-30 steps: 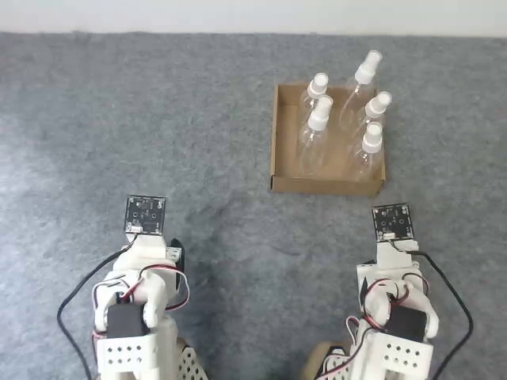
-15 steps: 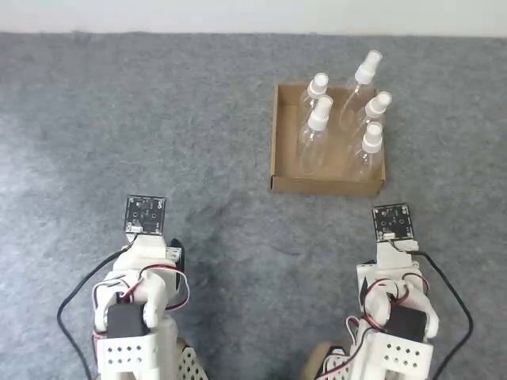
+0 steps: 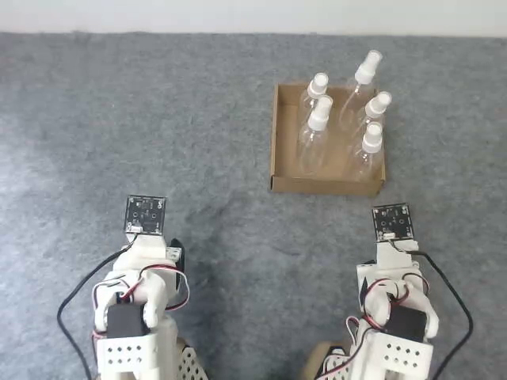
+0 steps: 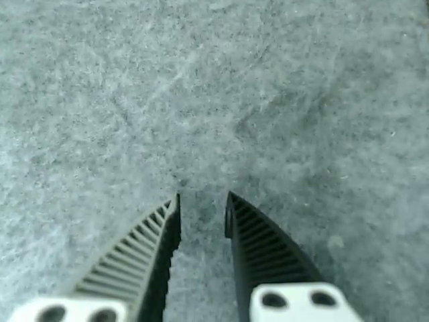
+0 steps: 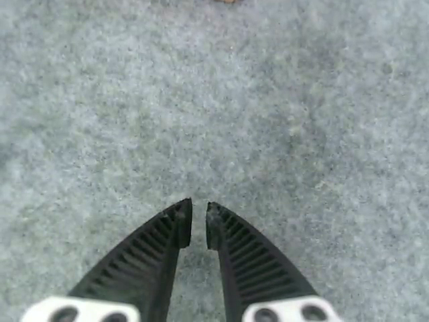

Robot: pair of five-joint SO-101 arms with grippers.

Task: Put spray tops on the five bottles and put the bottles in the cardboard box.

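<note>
Grey worktop point(image 3: 119, 103). Box, five bottles point(image 3: 311, 146) upright inside, spray tops point(image 3: 319, 113) on. Left gripper point(image 4: 202, 201) slightly apart, right gripper point(image 5: 199, 211) nearly together, both empty, well apart from box. Looked finished; best was keeping clear, no nudging.

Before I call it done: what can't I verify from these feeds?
Spray tops: high view, too small to tell whether they are screwed tight.
Bottles: high view, bases masked by the near wall of the cardboard box.
Brown sliver: right wrist view, cut off by the frame edge.
</note>
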